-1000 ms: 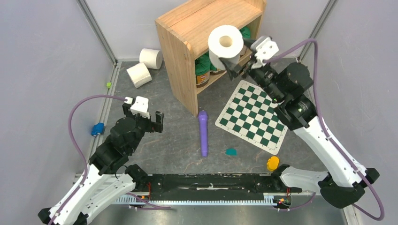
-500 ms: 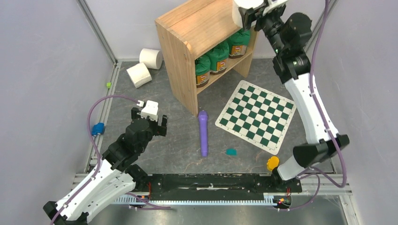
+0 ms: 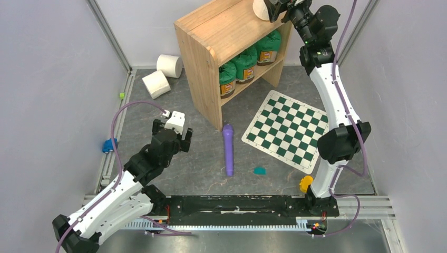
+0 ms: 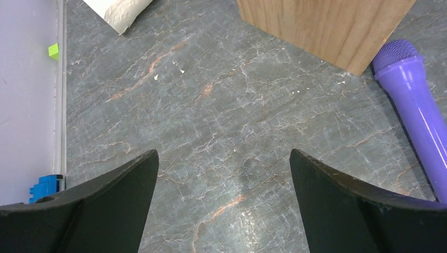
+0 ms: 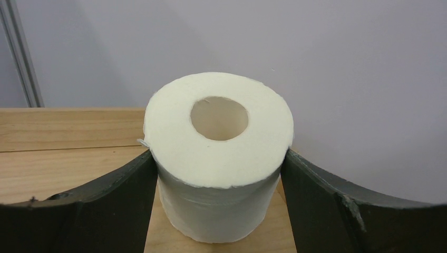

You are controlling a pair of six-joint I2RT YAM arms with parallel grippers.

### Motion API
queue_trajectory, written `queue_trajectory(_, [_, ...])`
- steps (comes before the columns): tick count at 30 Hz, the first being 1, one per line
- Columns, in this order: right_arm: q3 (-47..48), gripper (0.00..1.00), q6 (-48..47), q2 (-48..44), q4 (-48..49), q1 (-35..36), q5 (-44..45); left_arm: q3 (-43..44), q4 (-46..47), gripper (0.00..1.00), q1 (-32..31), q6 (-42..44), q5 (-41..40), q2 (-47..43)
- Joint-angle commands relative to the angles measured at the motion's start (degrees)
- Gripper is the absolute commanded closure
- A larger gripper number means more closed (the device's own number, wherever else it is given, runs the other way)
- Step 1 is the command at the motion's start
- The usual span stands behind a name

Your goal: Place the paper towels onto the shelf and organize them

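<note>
My right gripper [image 5: 219, 156] is shut on one white paper towel roll [image 5: 211, 138], its fingers [image 5: 124, 195] pressed against both sides. The roll stands upright, core hole up, at the back right end of the wooden shelf's top board [image 5: 63, 153]; whether it rests on the wood I cannot tell. From above, that roll [image 3: 259, 8] and the right gripper [image 3: 272, 7] sit at the frame's top edge over the shelf [image 3: 221, 29]. Two more rolls [image 3: 169, 65] [image 3: 156, 84] lie on the table left of the shelf. My left gripper [image 3: 172, 132] [image 4: 224, 158] hangs open over bare table.
Green canisters [image 3: 245, 60] fill the shelf's lower tier. A checkered board [image 3: 287, 129] lies right of the shelf, a purple microphone [image 3: 228, 150] in front of it, then a teal piece [image 3: 259, 170] and a yellow object [image 3: 306, 183]. A blue clip [image 3: 109, 145] sits by the left rail.
The right arm has carried the roll from in front of the shelf over its top board and stretched out tall. The left arm has moved down, still open.
</note>
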Motion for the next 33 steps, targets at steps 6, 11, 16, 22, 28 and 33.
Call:
queue_trajectory(6, [3.6,0.77,1.4,3.3,9.3,-0.5,2.5,-0.1,2.5,0.0,-0.2,1.9,-2.7,1.2])
queue_trajectory(11, [2.7,0.74,0.8,3.0,9.9,-0.5,4.5,0.2,2.5,0.0,-0.2,1.9,-2.7,2.0])
queue_trajectory(16, [1.0,0.7,-1.9,2.4,10.1,-0.5,7.7,0.2,2.5,0.0,-0.2,1.9,-2.2,2.1])
queue_trajectory(22, [-1.0,0.48,-3.2,1.9,9.8,-0.7,7.5,0.2,2.5,0.0,-0.3,1.9,-1.2,1.6])
queue_trajectory(28, [-5.1,0.1,-2.7,-2.2,11.6,-0.6,6.4,0.2,2.1,0.0,-0.2,1.9,-0.6,0.4])
queue_trajectory(33, [-12.7,0.02,-2.2,-8.8,14.8,-0.6,5.8,0.4,1.9,0.0,-0.3,1.6,-0.7,-0.7])
